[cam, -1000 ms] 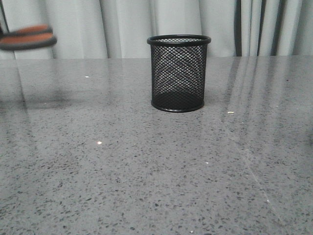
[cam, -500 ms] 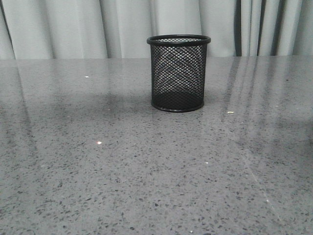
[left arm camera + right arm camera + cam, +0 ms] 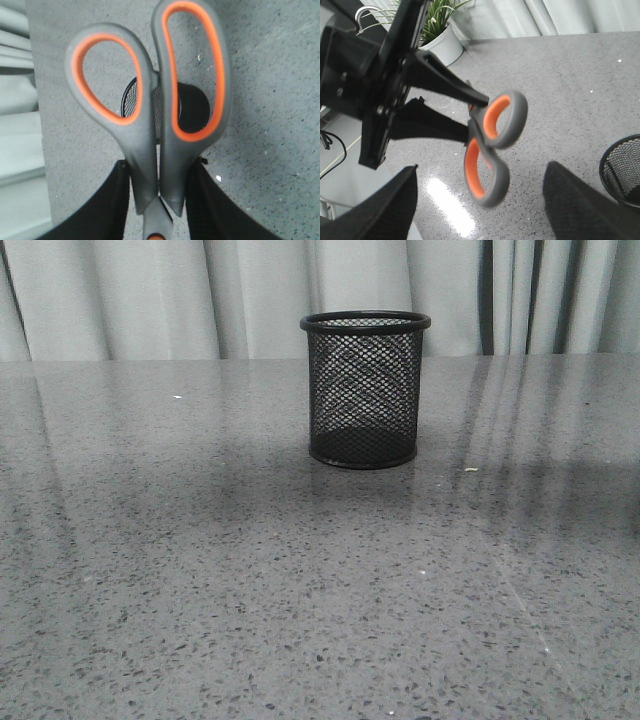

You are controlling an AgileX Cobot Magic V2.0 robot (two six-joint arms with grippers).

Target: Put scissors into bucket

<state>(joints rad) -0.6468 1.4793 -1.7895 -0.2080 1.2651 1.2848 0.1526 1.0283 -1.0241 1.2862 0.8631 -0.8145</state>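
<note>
The bucket (image 3: 366, 390), a black wire-mesh cup, stands upright on the grey table (image 3: 250, 590) at mid-back. No gripper or scissors show in the front view. My left gripper (image 3: 160, 167) is shut on the scissors (image 3: 150, 150) just below the handles; the grey, orange-lined loops point away from it. The bucket (image 3: 194, 107) lies below, seen through the loops. In the right wrist view the left gripper (image 3: 472, 107) holds the scissors (image 3: 492, 145) above the table, with the bucket (image 3: 625, 170) off to one side. My right gripper (image 3: 482, 172) is open and empty.
A potted plant in a white pot (image 3: 442, 42) stands on the table. Pale curtains (image 3: 150, 290) hang behind the table. A small white speck (image 3: 470, 470) lies right of the bucket.
Earlier the scissors' handles showed at the far upper left of the front view; they have left that view. A shadow now lies on the table near the bucket.
</note>
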